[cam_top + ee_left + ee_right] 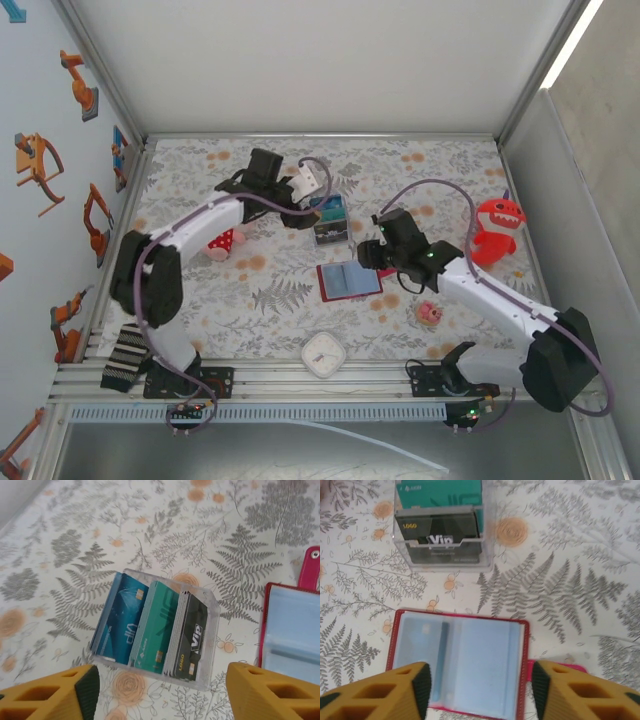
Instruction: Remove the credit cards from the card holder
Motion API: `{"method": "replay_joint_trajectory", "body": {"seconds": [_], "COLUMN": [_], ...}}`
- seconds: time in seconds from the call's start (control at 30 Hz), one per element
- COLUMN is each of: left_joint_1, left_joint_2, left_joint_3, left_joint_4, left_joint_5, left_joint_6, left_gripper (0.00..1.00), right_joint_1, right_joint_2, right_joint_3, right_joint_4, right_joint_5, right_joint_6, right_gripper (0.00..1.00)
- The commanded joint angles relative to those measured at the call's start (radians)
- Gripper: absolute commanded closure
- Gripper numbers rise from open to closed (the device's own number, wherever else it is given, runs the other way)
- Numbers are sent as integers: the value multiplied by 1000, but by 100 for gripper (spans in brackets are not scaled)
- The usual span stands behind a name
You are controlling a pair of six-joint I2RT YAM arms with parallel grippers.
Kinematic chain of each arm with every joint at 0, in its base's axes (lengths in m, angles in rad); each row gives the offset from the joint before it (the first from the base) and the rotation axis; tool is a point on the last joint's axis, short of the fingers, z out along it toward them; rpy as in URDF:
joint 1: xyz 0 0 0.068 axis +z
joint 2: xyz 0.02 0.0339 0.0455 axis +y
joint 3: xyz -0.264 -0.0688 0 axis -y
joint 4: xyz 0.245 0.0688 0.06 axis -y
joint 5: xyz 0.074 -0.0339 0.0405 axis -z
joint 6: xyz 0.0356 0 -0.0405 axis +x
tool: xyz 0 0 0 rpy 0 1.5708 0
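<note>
The card holder (pixel 349 281) lies open on the flowered cloth, red-rimmed with blue-grey pockets (pixel 470 660). A pale card shape shows faintly through its left pocket (pixel 422 647). Blue, green and black credit cards (pixel 155 625) stand on edge in a clear plastic box (pixel 331 218) just beyond the holder. My left gripper (pixel 160 700) hovers at the left side of that box, open, nothing between its fingers. My right gripper (pixel 479 690) hangs open above the holder, one finger over each side of it, gripping nothing. In the top view the left gripper (pixel 312 208) is at the box and the right gripper (pixel 368 252) at the holder's far right corner.
A red dinosaur plush (pixel 497 228) stands at the right, a small pink toy (pixel 430 313) in front of it. A white clock (pixel 324 354) lies near the front edge, a red-and-white toy (pixel 224 243) under the left arm, a striped sock (pixel 124 355) at the front left.
</note>
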Motion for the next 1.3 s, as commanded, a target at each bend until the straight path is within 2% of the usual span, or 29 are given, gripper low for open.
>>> {"method": "replay_joint_trajectory", "body": {"seconds": [0.0,0.07,0.2,0.37,0.63,0.8,1.0,1.27], "left_joint_1": [7,7,6,7,7,7,8,8], "left_joint_2": [-139,-233,-383,-544,-736,-791,-799,-782], "left_joint_3": [-149,-250,-409,-532,-634,-658,-659,-648], "left_joint_4": [186,251,323,316,244,202,157,143], "left_joint_5": [-118,-207,-352,-516,-681,-724,-743,-745], "left_joint_6": [-185,-283,-432,-564,-662,-683,-696,-700], "left_gripper": [26,15,4,2,1,3,3,3], "right_joint_1": [69,114,181,245,272,272,271,272], "right_joint_2": [44,84,166,298,451,507,532,561], "right_joint_3": [36,48,81,149,223,257,261,241], "right_joint_4": [-28,-32,-24,-54,-76,-100,-102,-102], "right_joint_5": [20,26,12,17,5,8,11,28], "right_joint_6": [54,65,79,64,42,35,39,48], "right_gripper": [51,53,60,66,66,61,49,47]}}
